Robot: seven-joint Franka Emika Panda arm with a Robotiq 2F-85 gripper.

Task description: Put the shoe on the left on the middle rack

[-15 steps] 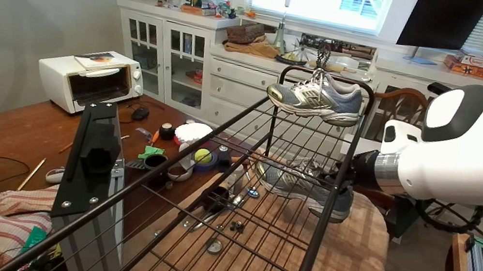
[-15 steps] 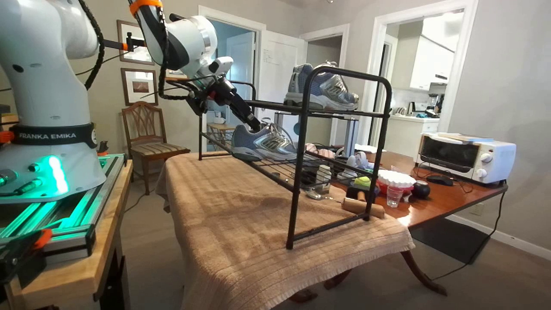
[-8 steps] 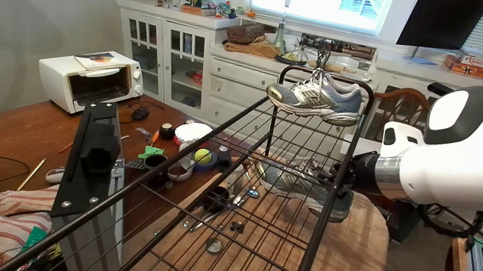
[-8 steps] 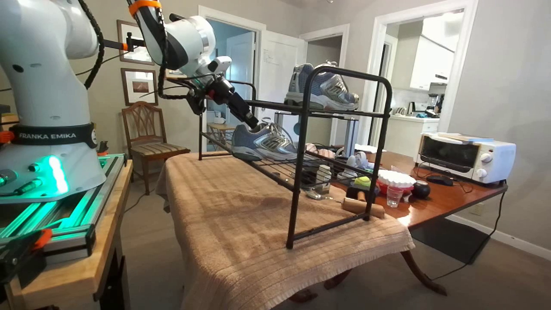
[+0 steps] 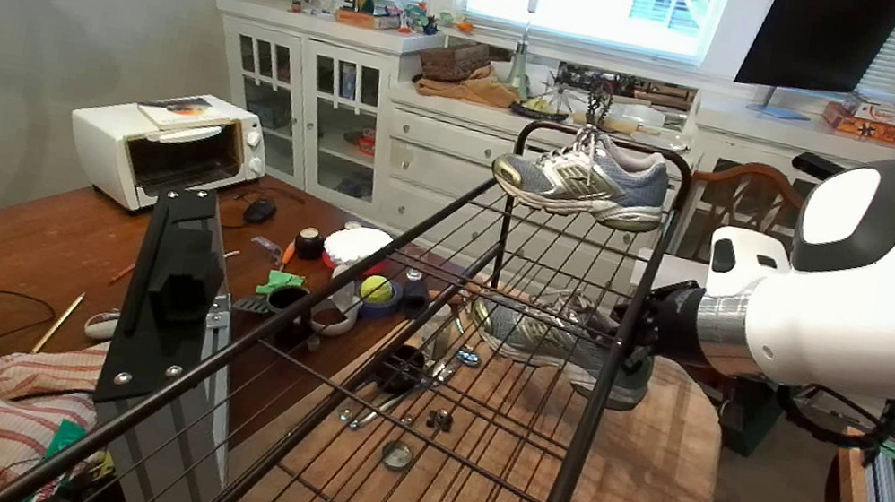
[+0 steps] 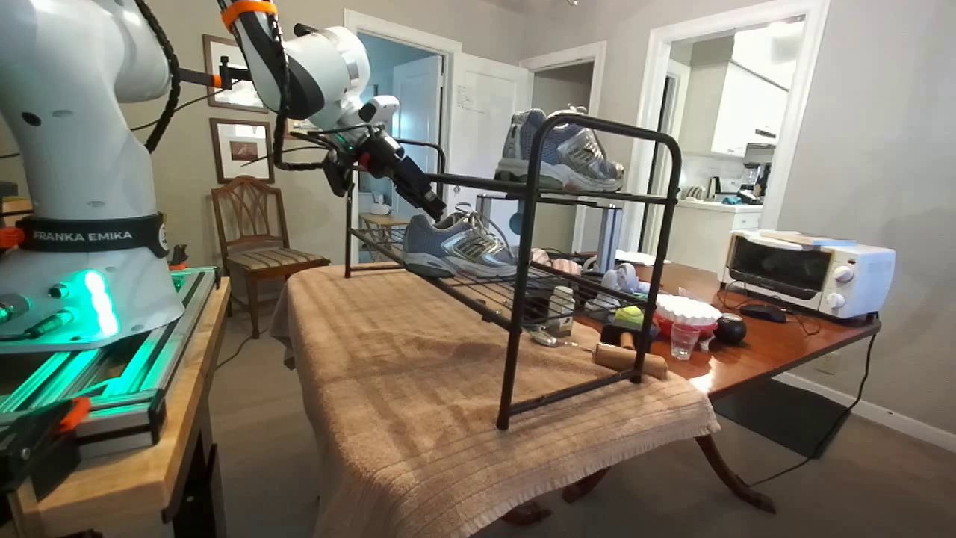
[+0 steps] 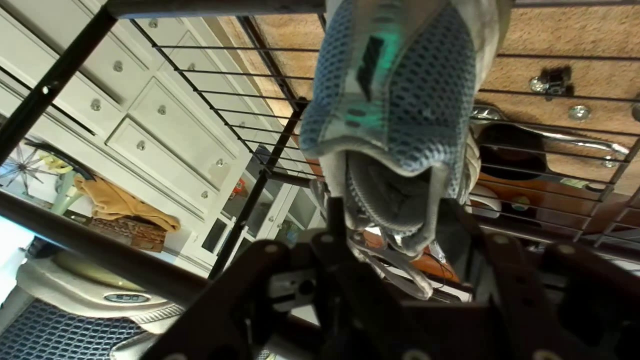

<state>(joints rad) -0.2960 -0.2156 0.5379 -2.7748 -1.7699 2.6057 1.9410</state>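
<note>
The grey-silver sneaker (image 6: 459, 246) rests upright on the middle rack (image 6: 478, 308), the lower wire tier, in both exterior views; it also shows behind the upper wires (image 5: 532, 342). Its heel and collar fill the top middle of the wrist view (image 7: 430, 95). My gripper (image 6: 439, 211) is open, just above and behind the shoe's heel opening. In the wrist view my gripper (image 7: 394, 204) has its fingers about half open, with the collar and a loose lace showing between them and nothing held. The look-alike sneaker (image 5: 590, 186) stands on the top tier (image 6: 478, 181).
The black end frame (image 6: 515, 299) of the rack stands on a tan towel (image 6: 388, 373). The top tier's rail lies close beside my gripper. Loose items, a tennis ball (image 5: 376, 289), a roller (image 6: 631, 360) and a toaster oven (image 6: 810, 273), are on the table beyond.
My gripper has drawn back and slightly up from the shoe's collar, toward the robot base. The shoe has stayed in place on the middle rack.
</note>
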